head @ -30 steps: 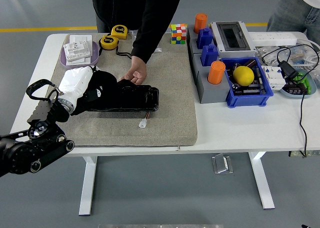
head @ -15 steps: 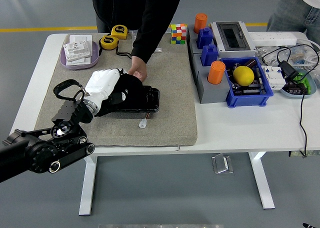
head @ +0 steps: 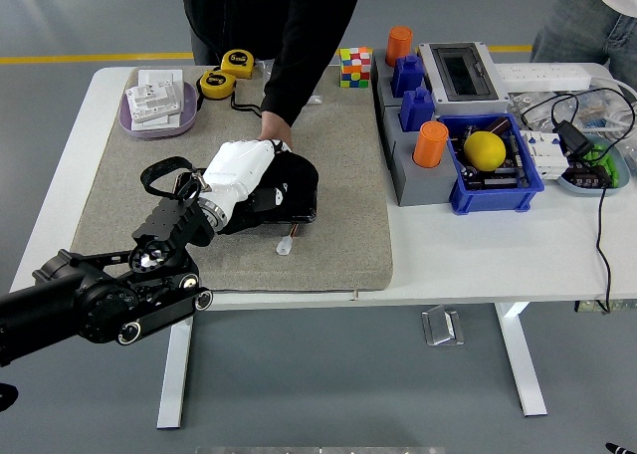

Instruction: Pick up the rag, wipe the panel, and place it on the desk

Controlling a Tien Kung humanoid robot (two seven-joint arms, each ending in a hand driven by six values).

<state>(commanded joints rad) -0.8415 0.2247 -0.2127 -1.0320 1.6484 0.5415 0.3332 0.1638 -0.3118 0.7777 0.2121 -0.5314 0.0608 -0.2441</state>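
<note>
A black panel (head: 302,211) lies on the grey mat (head: 338,165) in the middle of the table. My left hand (head: 261,175), with its white back up, is pressed on the panel's right end. It is shut on a black rag (head: 295,178) that bunches out from under it. My arm covers the panel's left part. A person in a black sleeve stands at the far side, and their hand (head: 276,130) rests at the panel's far edge, just behind my hand.
A small clear piece (head: 286,245) lies on the mat just in front of the panel. Two yellow tape measures (head: 217,82) and a purple tray (head: 158,106) are at the back left. Grey and blue bins (head: 493,170) with an orange cup and a yellow ball stand to the right.
My left hand has slid with the rag to the right along the panel, from its left end to its right end. The person's hand stays at the panel's far edge.
</note>
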